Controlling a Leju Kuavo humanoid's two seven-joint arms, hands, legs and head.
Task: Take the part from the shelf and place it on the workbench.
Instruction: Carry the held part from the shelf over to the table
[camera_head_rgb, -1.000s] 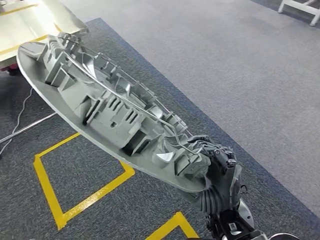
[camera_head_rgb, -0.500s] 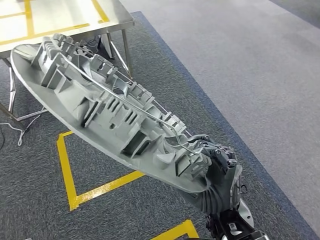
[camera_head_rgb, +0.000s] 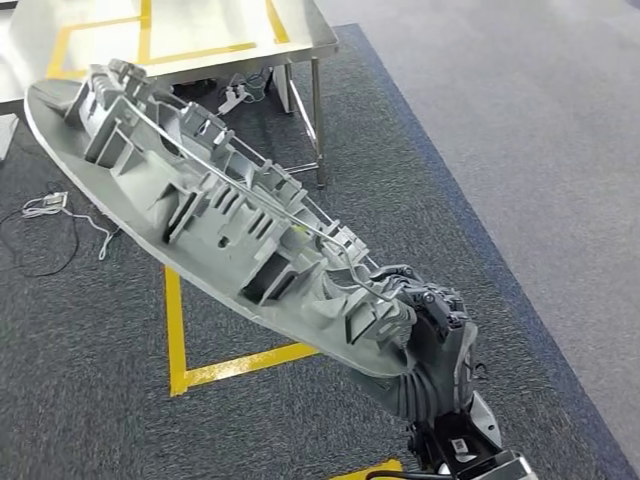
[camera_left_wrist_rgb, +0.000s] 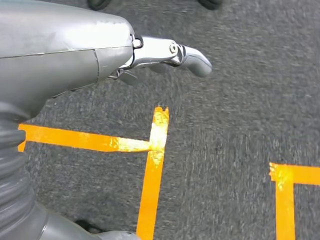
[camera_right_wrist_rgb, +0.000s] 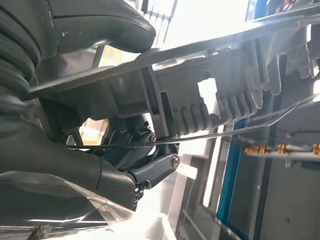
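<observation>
R hand (camera_head_rgb: 429, 335) gripped the part (camera_head_rgb: 204, 215) by its near end. Workbench (camera_head_rgb: 226, 40) lay beyond the part's far tip. L hand (camera_left_wrist_rgb: 113, 55): fingers apart, nothing held.

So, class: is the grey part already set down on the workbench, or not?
Not yet. The right hand holds the part in the air above the carpet; the workbench lies beyond it.

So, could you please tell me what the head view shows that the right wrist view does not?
Head view alone: the full length of the grey part, the metal workbench beyond its far end, and yellow floor tape on dark carpet. Right wrist view alone: close up, the thumb pressing one face of the part's edge, and the fingers under it. Both show the right hand gripping the part's near end.
</observation>
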